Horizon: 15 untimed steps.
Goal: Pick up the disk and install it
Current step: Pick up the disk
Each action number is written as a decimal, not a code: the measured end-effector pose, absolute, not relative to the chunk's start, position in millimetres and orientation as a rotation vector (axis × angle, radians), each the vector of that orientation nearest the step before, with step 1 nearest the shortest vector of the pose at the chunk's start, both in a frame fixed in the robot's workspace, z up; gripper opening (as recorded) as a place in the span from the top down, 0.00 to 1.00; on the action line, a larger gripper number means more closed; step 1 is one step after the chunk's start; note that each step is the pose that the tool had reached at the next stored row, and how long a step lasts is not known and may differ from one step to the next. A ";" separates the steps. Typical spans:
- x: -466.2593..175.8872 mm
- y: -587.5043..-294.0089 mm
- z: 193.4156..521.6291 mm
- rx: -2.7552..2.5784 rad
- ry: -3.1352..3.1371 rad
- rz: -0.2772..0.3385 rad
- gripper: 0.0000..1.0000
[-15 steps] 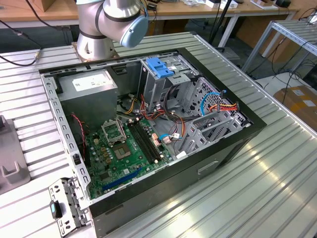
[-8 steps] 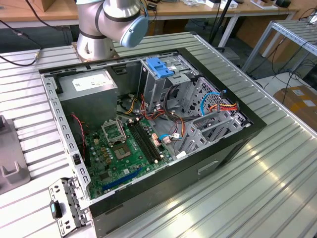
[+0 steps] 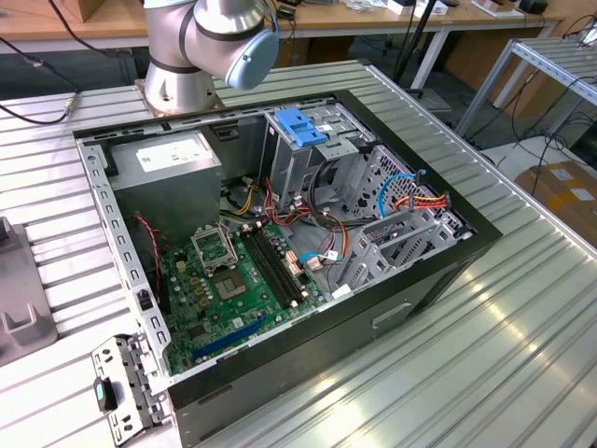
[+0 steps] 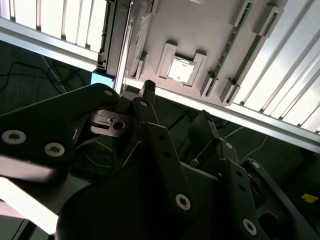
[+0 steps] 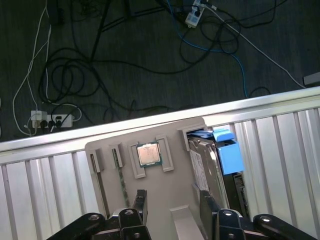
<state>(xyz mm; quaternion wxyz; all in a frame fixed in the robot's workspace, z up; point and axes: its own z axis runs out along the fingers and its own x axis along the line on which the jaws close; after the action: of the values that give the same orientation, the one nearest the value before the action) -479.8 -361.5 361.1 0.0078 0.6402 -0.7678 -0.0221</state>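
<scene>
You have one ribbed aluminium table [image 3: 522, 308], and on it one open computer case [image 3: 410, 301] lying on its side. The one robot arm [image 3: 205, 37] rises from the far side of the table, behind the case. Inside the case you can count one grey power supply [image 3: 163, 163] toward the exterior view's left. There is one green motherboard [image 3: 238, 280] nearer the camera and one bright-blue latch [image 3: 303, 126] on top of the drive cage at the far side.

The first wrist view looks down on one grey parts tray [image 5: 110, 146] that sits at the table's edge, with cable-strewn floor beyond it. The disk [image 5: 207, 167] is not yet picked up. It stands on edge in a recess at one end of that tray, with its light-blue carrier showing along the outer side.

Your gripper [image 5: 173, 199] hangs well above the tray. Its two fingers [image 5: 141, 199] are spread apart with nothing between them, and they are not touching the disk. The second wrist view shows the gripper [image 4: 175, 102] parted in the same way.

One processor chip [image 5: 148, 154] sits in a square pocket beside the disk. Past it are two narrow slots, and a green memory stick stands on edge in one of them.
</scene>
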 end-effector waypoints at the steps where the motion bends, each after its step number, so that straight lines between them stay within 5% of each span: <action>1: -479.8 -361.3 361.1 2.001 -2.400 -0.069 0.46; 15: -479.7 -357.7 361.0 2.001 -2.400 -0.069 0.46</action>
<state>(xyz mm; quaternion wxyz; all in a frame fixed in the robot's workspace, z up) -479.7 -357.7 361.0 0.0078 0.6402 -0.7678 -0.0221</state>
